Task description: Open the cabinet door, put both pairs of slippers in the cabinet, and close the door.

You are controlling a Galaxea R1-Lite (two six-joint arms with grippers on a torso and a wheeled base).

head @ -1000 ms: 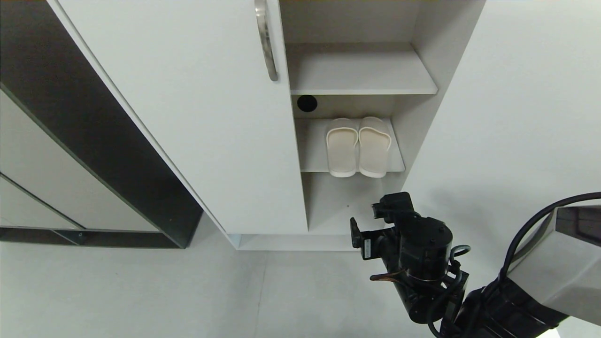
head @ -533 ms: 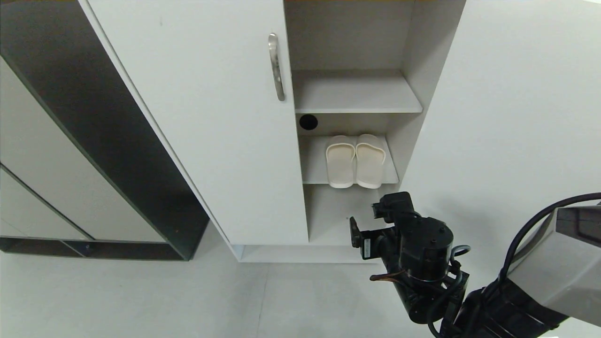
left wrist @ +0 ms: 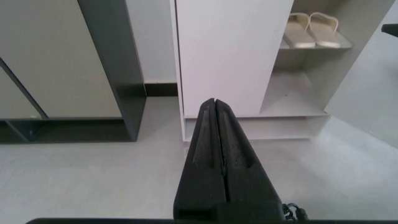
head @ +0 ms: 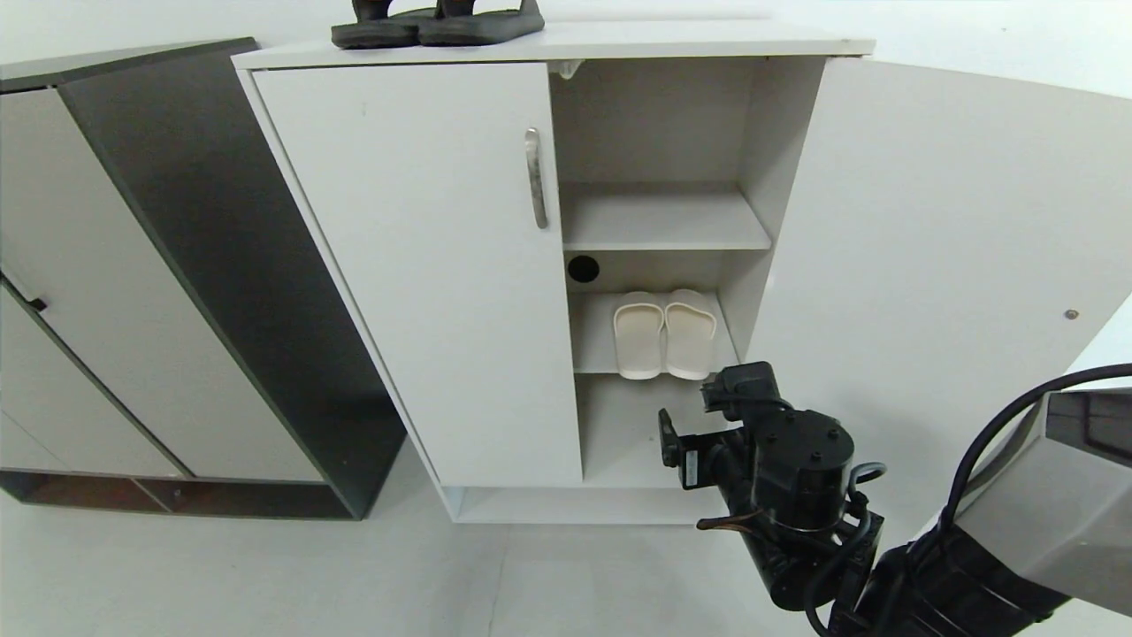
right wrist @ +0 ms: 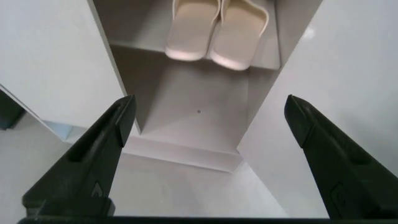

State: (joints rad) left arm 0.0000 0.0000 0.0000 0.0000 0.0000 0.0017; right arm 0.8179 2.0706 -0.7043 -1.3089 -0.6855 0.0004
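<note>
**Obs 1:** Anything shifting since the earlier frames?

**Obs 2:** Camera only. The head view is drawing back and tipping up, so the whole scene is sliding down the picture and the cabinet top (head: 690, 40) is now showing. The right arm is keeping its spot at 5 o'clock. The white slippers (head: 663, 334) are staying put on their shelf.

**Obs 1:** Where are both pairs sitting?

**Obs 2:** The white pair is lying side by side on the middle shelf (head: 592, 349) of the cabinet (head: 654, 115), the two slippers touching and their near ends hanging slightly over the front edge. The dark slippers (head: 438, 22) are resting on the cabinet top at 11 o'clock, above the shut left-hand door (head: 424, 265).

**Obs 1:** Doors?

**Obs 2:** The right-hand door (head: 929, 265) is standing wide open, swung out toward 3 o'clock. The left-hand one is lying flush, with its handle (head: 536, 177) running upright along the inner edge.

**Obs 1:** Grippers?

**Obs 2:** The right gripper (right wrist: 209, 106) is hanging with its fingers spread wide and nothing between them. It is facing the bottom compartment (head: 619, 433), with the white pair just beyond at 12 o'clock. The left gripper (left wrist: 214, 109) is pressing its fingers together, holding nothing. It is pointing over the floor (head: 265, 575) at the foot of the shut door.

**Obs 1:** Anything else?

**Obs 2:** The upper shelf (head: 659, 221) is sitting above a round hole (head: 583, 268) in the back panel. A neighbouring unit (head: 221, 265) with a dark side is standing at 9 o'clock.
</note>
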